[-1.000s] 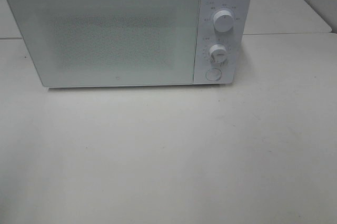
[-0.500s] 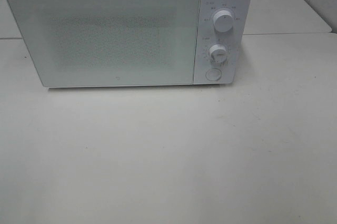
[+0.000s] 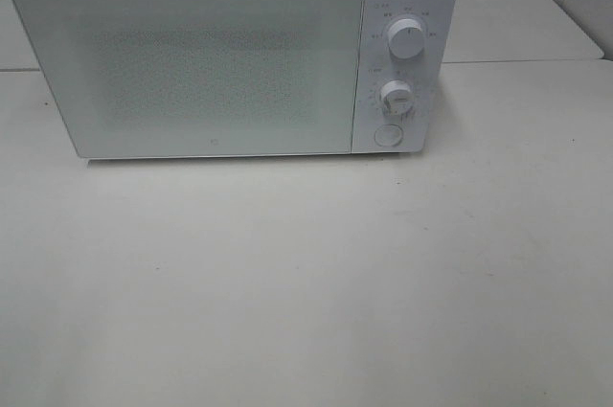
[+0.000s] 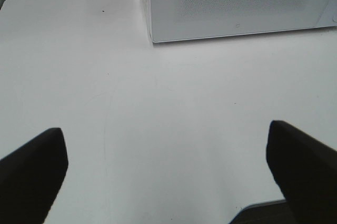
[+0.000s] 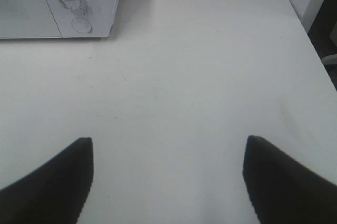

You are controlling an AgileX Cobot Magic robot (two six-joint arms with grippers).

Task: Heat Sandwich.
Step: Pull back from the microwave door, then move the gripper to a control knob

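A white microwave [image 3: 230, 53] stands at the back of the white table with its door shut. It has two knobs [image 3: 406, 41] and a round button [image 3: 387, 135] on its right panel. It also shows in the left wrist view [image 4: 237, 2] and the right wrist view [image 5: 58, 2]. The sandwich is not in view. My left gripper [image 4: 166, 163] is open and empty above bare table in front of the microwave's left corner. My right gripper [image 5: 168, 174] is open and empty above bare table to the right front of the microwave. Neither gripper shows in the high view.
The white table [image 3: 306, 273] stretches in front of the microwave. Its right edge [image 5: 310, 39] shows in the right wrist view. A second table surface [image 3: 517, 14] lies behind, past a seam.
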